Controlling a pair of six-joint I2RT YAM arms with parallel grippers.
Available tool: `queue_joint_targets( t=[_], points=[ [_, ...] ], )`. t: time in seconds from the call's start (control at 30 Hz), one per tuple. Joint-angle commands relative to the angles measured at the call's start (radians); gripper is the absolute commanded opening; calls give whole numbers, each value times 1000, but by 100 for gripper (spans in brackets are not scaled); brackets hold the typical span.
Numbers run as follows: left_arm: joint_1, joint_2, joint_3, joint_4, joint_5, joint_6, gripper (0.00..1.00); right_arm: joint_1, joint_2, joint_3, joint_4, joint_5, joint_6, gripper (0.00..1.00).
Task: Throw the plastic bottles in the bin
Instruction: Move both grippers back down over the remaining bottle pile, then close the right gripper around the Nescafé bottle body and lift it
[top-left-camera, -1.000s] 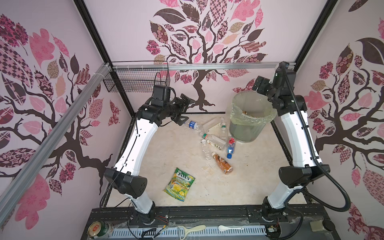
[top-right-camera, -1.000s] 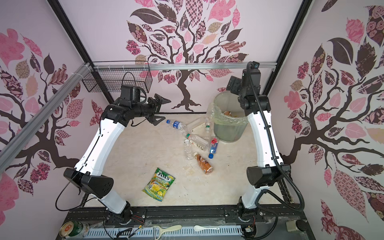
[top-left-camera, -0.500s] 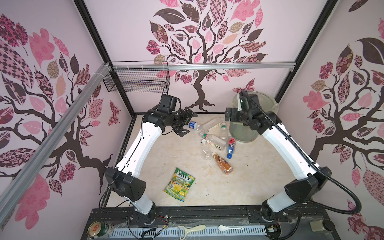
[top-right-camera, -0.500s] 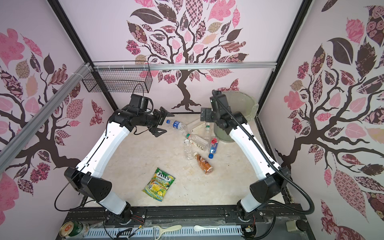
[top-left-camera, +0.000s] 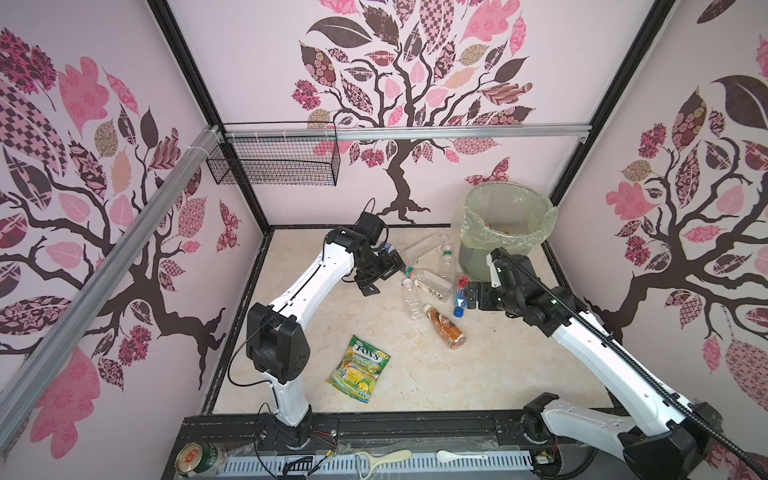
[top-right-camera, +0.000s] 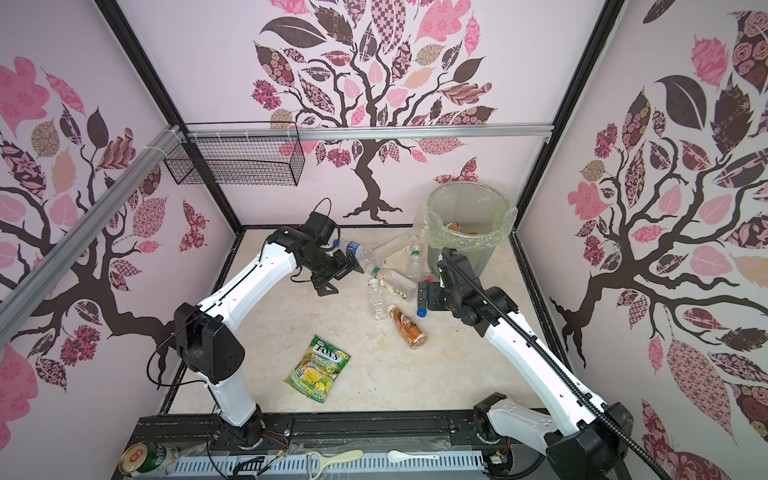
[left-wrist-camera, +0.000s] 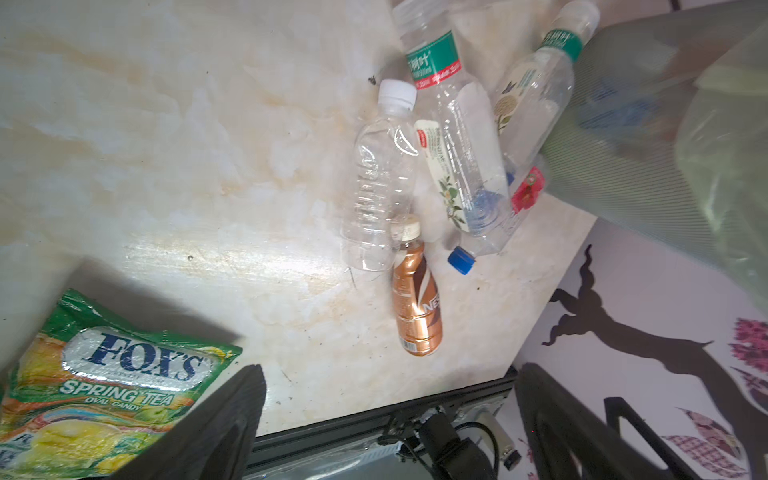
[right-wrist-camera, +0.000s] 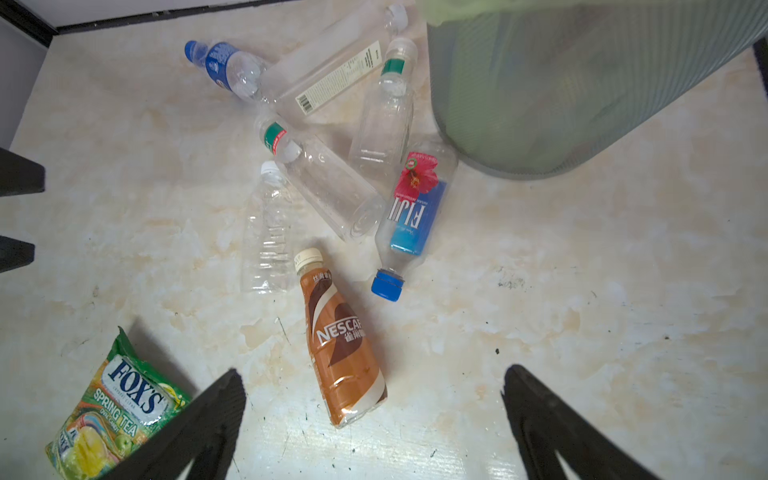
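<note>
Several plastic bottles lie in a cluster left of the bin: a brown Nescafé bottle, a blue-capped Fiji bottle, a clear white-capped bottle, a green-banded bottle and a blue-labelled bottle. My left gripper is open and empty at the cluster's left edge. My right gripper is open and empty beside the Fiji bottle, with the brown bottle's base showing between its fingers.
A Fox's candy bag lies on the floor nearer the front. A black wire basket hangs on the back left rail. On the front rail lie a metal can, a peeler and a white spoon.
The right arm swung from above the bin down and left to the bottle cluster. The left arm lowered toward the cluster's left edge. Both grippers stayed open.
</note>
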Motion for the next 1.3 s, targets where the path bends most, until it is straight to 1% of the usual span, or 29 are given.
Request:
queue_joint_targets(
  t=[0.0,0.17,0.3,0.37,0.53,0.67,0.7,0.8,0.9,1.03,1.2,1.27],
  points=[
    [-52,34,-40,-9,-25,89,98,-2,-18,-59,-4,-83,6,99],
    [-61,68,-85,47,26,82,98,-2,12,-158,23,-143,-3,100],
    [-61,52,-113,80,34,94,98,-1,35,-244,113,-195,-27,99],
    [-61,34,-141,99,56,92,98,-1,83,-256,130,-232,-35,100],
    [-61,-13,-222,134,74,73,98,-1,166,-248,148,-279,-65,100],
    [-63,-34,-318,279,154,24,98,-1,210,-255,198,-271,-69,100],
    [-62,-33,-323,297,159,15,98,-1,218,-249,197,-266,-65,100],
    [-71,-27,-306,316,163,-8,98,0,239,-225,190,-278,-47,99],
    [-74,-23,-308,357,196,-9,98,-1,264,-232,225,-267,-39,99],
    [-75,-31,-316,352,208,2,98,1,329,-214,237,-280,-53,94],
    [-74,-63,-360,370,222,4,98,5,389,-180,235,-255,-61,88],
    [-75,-69,-373,373,221,4,98,11,403,-165,233,-252,-63,87]
  ],
)
